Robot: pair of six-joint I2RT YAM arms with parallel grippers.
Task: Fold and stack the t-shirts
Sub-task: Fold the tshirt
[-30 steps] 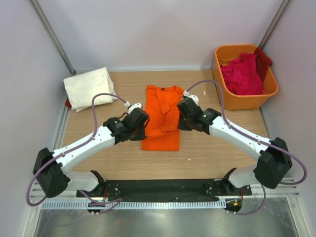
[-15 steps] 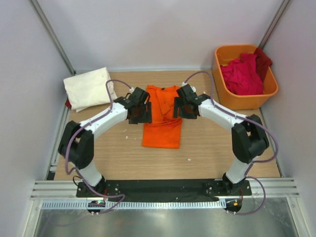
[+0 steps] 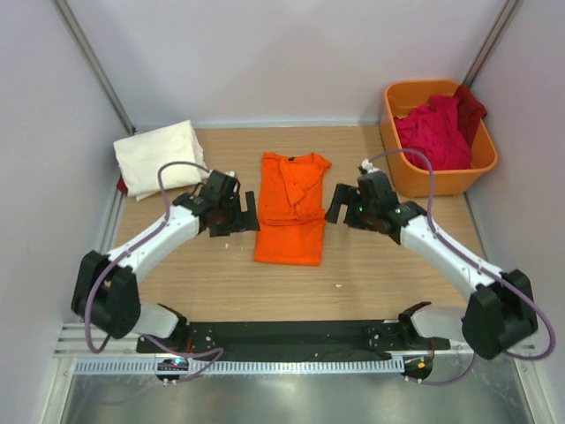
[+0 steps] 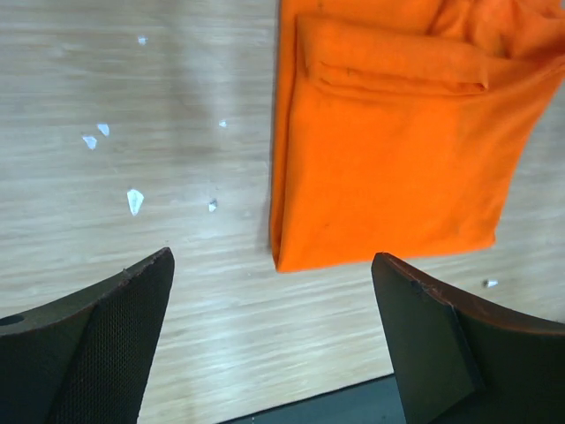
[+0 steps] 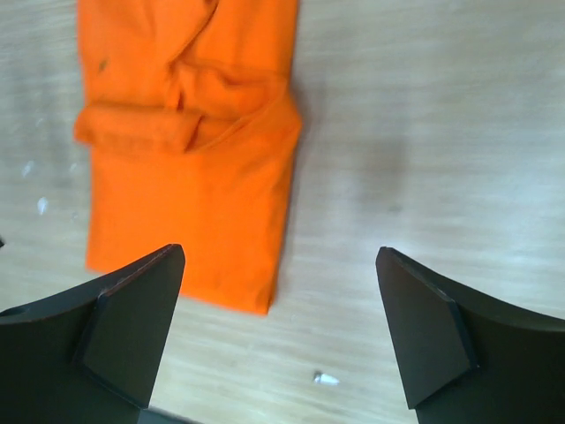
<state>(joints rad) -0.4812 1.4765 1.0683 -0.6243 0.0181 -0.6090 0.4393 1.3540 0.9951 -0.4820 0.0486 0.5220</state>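
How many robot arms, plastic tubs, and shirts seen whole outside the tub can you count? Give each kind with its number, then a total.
Robot arms: 2 (left arm, right arm)
Plastic tubs: 1 (orange tub)
Shirts whole outside the tub: 2 (orange t-shirt, cream-white shirt)
Total: 5

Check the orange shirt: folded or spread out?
Partly folded: the orange shirt lies as a long narrow strip, sides turned in, collar end and hem not yet brought together.

Wooden table: orange t-shirt centre, cream t-shirt far-left, orange tub far-right, white specks.
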